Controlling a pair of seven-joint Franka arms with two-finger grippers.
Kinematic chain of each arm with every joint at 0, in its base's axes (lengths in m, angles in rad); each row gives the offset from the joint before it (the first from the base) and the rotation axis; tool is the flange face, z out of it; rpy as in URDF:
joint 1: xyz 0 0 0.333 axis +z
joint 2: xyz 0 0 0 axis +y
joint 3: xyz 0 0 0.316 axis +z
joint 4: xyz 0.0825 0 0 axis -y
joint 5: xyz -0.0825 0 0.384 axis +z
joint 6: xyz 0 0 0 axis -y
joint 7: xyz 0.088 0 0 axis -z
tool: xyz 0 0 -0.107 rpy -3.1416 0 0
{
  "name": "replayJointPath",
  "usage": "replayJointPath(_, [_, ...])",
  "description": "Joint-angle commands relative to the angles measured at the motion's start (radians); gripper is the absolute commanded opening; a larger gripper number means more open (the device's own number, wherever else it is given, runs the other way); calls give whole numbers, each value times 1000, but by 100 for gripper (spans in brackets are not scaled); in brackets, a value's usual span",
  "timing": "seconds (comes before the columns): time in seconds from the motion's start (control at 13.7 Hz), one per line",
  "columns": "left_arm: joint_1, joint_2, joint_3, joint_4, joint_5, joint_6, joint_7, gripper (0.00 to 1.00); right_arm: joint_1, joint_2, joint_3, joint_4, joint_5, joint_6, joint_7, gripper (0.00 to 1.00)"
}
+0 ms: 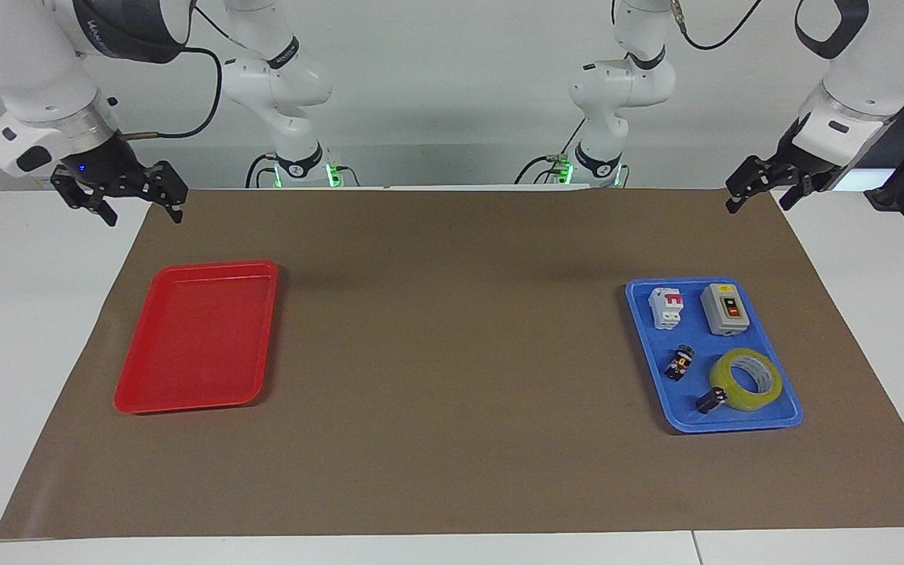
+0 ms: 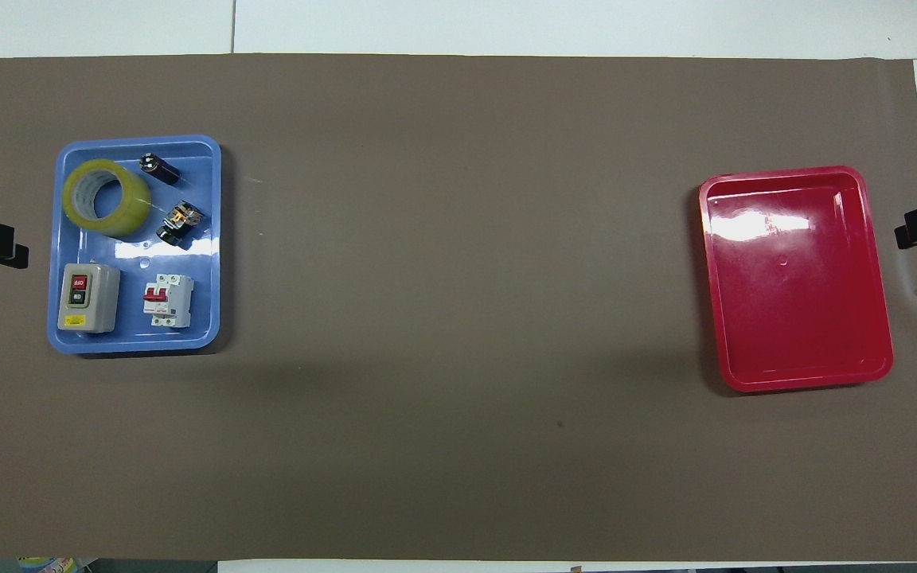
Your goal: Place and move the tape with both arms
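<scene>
Nothing done yet, by the look of it. Tape [image 1: 745, 379] lies flat in the blue tray [image 1: 789, 420] at the left arm's end of the table [image 1: 452, 471], in the corner farthest from the robots, with a small black part [image 1: 708, 400] just beside it and the grey switch box [image 1: 724, 308] and breaker [image 1: 666, 307] nearer the robots. Red tray [image 1: 126, 402] at the right arm's end holds nothing. Left gripper [image 1: 758, 191] is up in the air over the middle of the mat's edge at its own end, jaws open, holding nothing. Right gripper [image 1: 124, 198] is likewise raised by the middle of its mat edge, open, holding nothing. Everything is left: pick, presumably a set-down or handover mid-table, then the red tray.
</scene>
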Motion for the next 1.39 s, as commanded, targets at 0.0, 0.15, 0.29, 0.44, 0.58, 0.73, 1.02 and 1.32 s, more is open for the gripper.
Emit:
replayJointPath(0.0, [-14, -13, 5, -32, 13, 46, -4, 100, -15, -12, 8, -8, -1, 5, -22, 100])
replayJointPath(0.15, [-6, -5, 5, -24, 13, 69, -1, 100, -15, -12, 8, -8, 1, 6, -22, 100])
replayJointPath(0.29, [-3, 10, 5, -24, 13, 119, 2, 100, -15, -12, 8, -10, 1, 6, -22, 100])
replayJointPath(0.44, [2, 49, 11, -22, 16, 172, 28, 100, -15, -12, 8, -10, 1, 6, -22, 100])
replayJointPath(0.58, [34, 96, 14, -22, 16, 236, 82, 100, -17, -12, 8, -10, 1, 6, -22, 100])
replayJointPath(0.73, [46, 177, 16, 5, 18, 285, 103, 100, -17, -12, 6, -10, 1, 5, -22, 100])
replayJointPath(1.02, [87, 334, 14, 10, 9, 469, 171, 100, -15, -12, 6, -8, -1, 5, -22, 100])
replayJointPath(1.32, [118, 423, 13, -16, 4, 623, 188, 100, -17, -12, 6, -8, 1, 5, -22, 100])
